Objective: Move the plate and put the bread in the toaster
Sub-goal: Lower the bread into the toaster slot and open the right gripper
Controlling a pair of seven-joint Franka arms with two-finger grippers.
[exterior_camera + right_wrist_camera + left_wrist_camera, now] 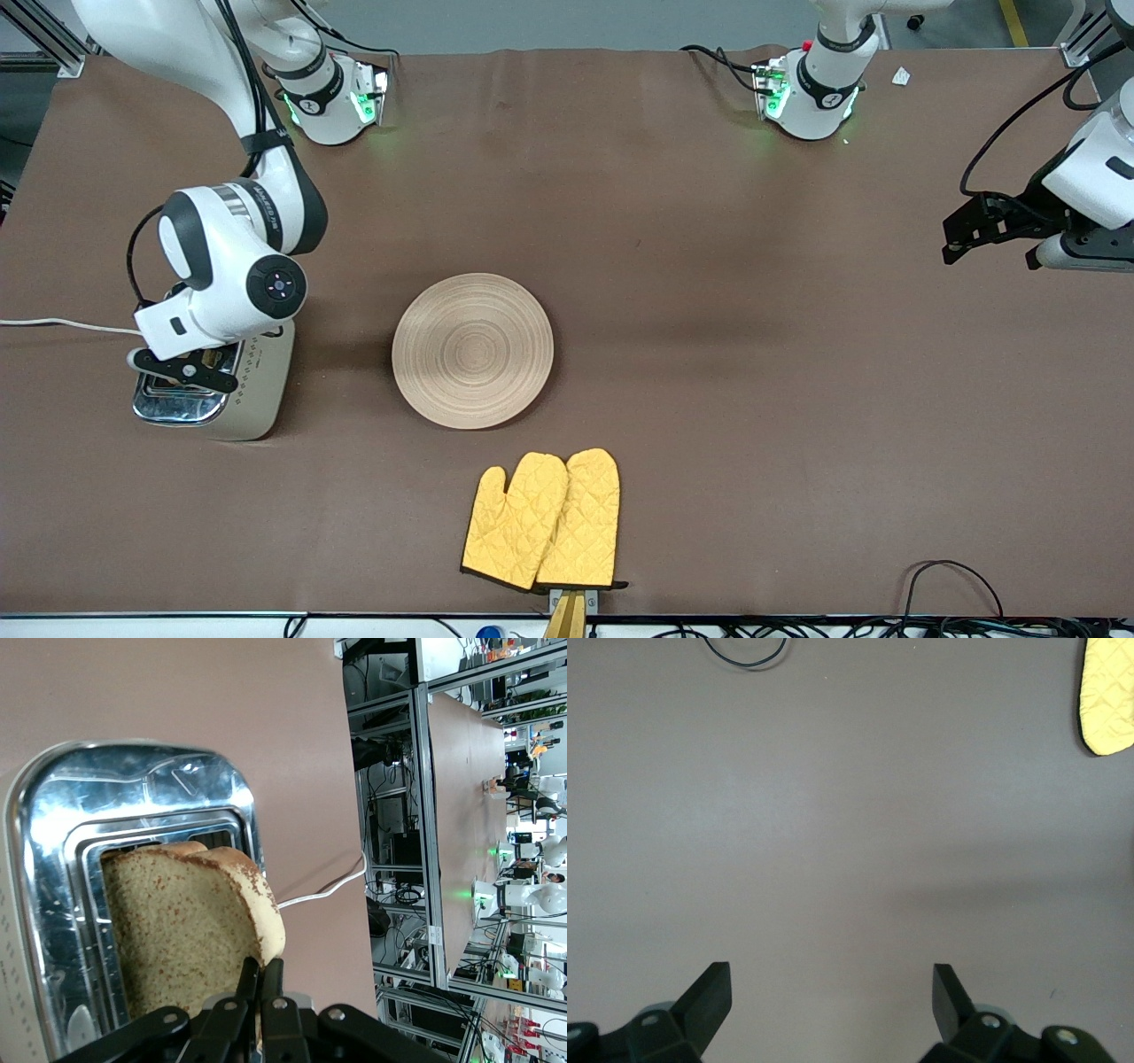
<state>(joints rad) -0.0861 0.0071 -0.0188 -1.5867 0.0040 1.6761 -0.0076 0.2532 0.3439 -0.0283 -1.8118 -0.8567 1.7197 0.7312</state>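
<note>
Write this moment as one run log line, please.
right hand: shut on bread, over toaster | left hand: open, waiting | plate: empty

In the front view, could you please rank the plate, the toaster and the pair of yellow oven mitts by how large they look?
1. Plate, the widest.
2. Pair of yellow oven mitts, slightly smaller, though nearer the camera.
3. Toaster, partly hidden by the right claw, so its rank is unsure.

Even overhead light, soft shadows on the brown worktop [709, 266], bright glare on the toaster [133, 815] top beneath the right claw [260, 979], background slightly blurred
</note>
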